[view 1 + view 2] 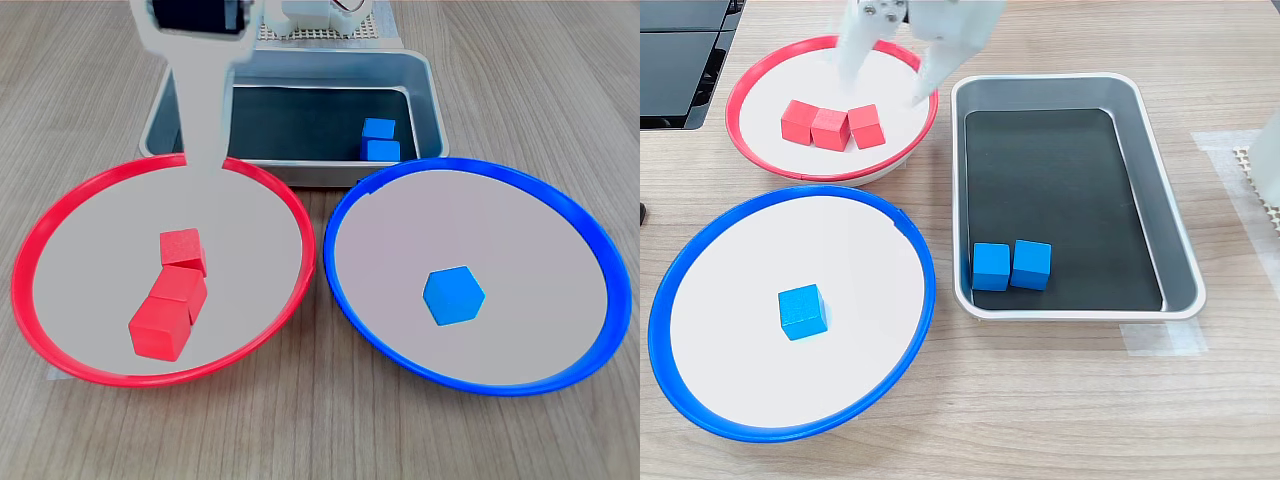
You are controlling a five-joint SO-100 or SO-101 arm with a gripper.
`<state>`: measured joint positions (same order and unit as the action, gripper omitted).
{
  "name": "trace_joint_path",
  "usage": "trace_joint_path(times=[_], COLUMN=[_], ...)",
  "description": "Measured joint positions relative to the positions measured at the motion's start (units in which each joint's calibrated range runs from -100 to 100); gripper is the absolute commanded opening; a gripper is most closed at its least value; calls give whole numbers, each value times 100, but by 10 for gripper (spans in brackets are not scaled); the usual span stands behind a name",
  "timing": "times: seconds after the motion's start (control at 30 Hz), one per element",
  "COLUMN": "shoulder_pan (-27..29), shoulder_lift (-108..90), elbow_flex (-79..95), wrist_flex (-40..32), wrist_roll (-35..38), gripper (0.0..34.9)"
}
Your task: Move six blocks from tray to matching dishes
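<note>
Tray: rectangular silver pan with a black floor, set on a wood-grain table; in the second exterior view it lies at the right, in the first exterior view at the far centre behind both dishes. Contents: two blue blocks, touching side by side in the tray's near-left corner in the second exterior view; in the first exterior view the same pair sits at the tray's near-right. Red-rimmed dish: left in the first exterior view, far left in the second exterior view. Contents: three red blocks, touching in a row in the second exterior view; in the first exterior view they form a close cluster near the dish's centre. Blue-rimmed dish: right in the first exterior view, near left in the second exterior view, just beside the red-rimmed dish and the tray. Contents: one blue block, alone near the dish's centre. Gripper: white, blurred, over the far-right edge of the red-rimmed dish in the second exterior view, its two fingers spread apart with nothing between them. Also present: a dark device at the far-left corner in the second exterior view, and clear tape on the table near the tray.
</note>
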<state>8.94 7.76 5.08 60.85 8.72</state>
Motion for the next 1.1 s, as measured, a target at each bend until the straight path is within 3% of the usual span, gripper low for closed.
trace_joint_path(times=[0.13,0.33,0.4,0.47,0.5,0.6,0.87,1.1], shoulder_pan=[-372,-920,-1035,-1239,-1257,-1469,-1894,-1973], shoulder_lift=[-895,-1978,-2242,-2396,-2413,-2481,-2447,-2268], elbow_flex=[1044,2849,3403,3657,3666,3675,3956,4410], wrist_flex=[628,669,612,555,530,302,-457,-1011], wrist_roll=[269,405,527,767,879,1319,2388,2813], gripper=[13,24,122,199,216,217,176,158])
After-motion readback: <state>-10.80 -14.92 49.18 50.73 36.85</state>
